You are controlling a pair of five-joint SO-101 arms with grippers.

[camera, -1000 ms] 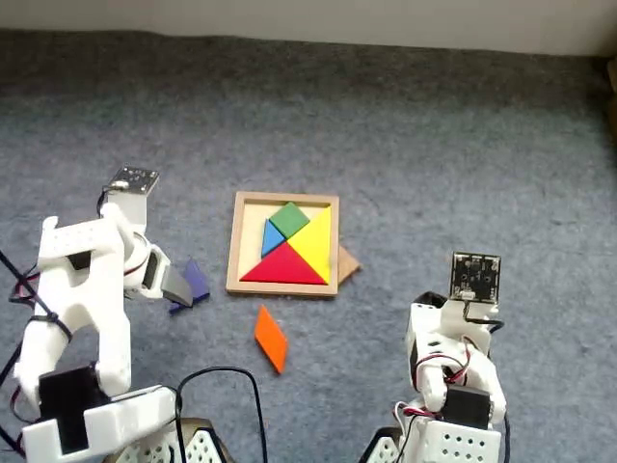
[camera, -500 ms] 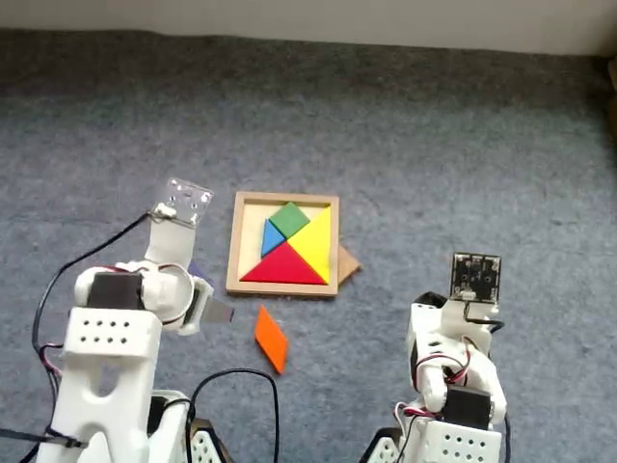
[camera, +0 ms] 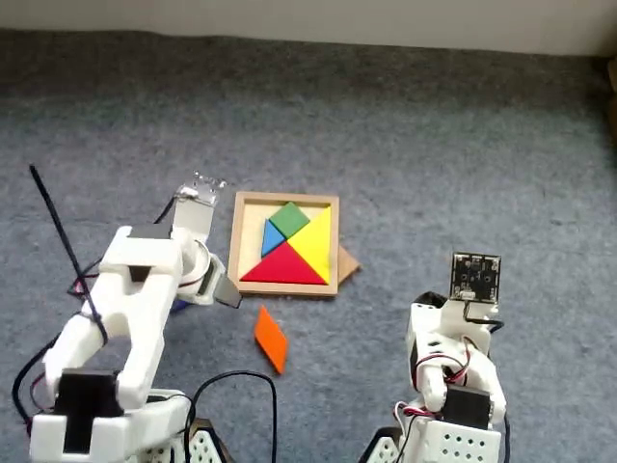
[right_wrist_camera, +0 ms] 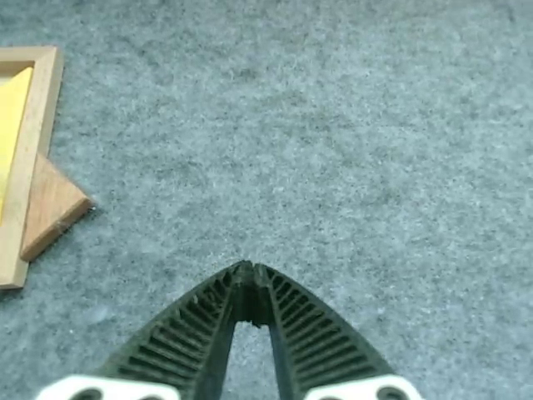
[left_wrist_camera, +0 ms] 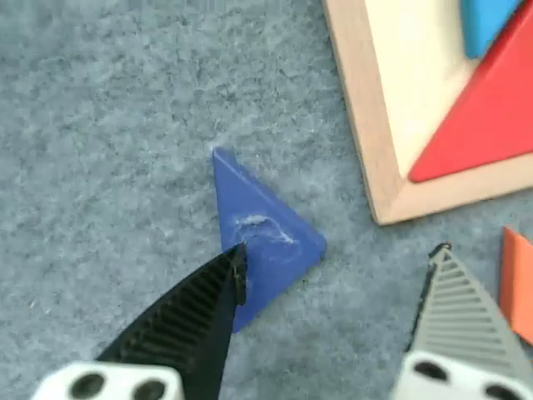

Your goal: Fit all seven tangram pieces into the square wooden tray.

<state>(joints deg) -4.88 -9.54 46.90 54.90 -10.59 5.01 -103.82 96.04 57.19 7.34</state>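
Blue triangle, apex toward tray

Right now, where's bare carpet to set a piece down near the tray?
Free: carpet beyond the tray far edge, and right of the wooden triangle. Crowded: left of it, open left pincer over the blue triangle; orange piece in front.

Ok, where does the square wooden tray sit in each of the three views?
High view: square wooden tray in the middle of the grey carpet.
Left wrist view: its corner beyond the dark blue triangle and the open left gripper.
Right wrist view: its frame edge beside the plain wooden triangle.
Shared landmarks: red triangle (high, left wrist); yellow triangle (high, right wrist).
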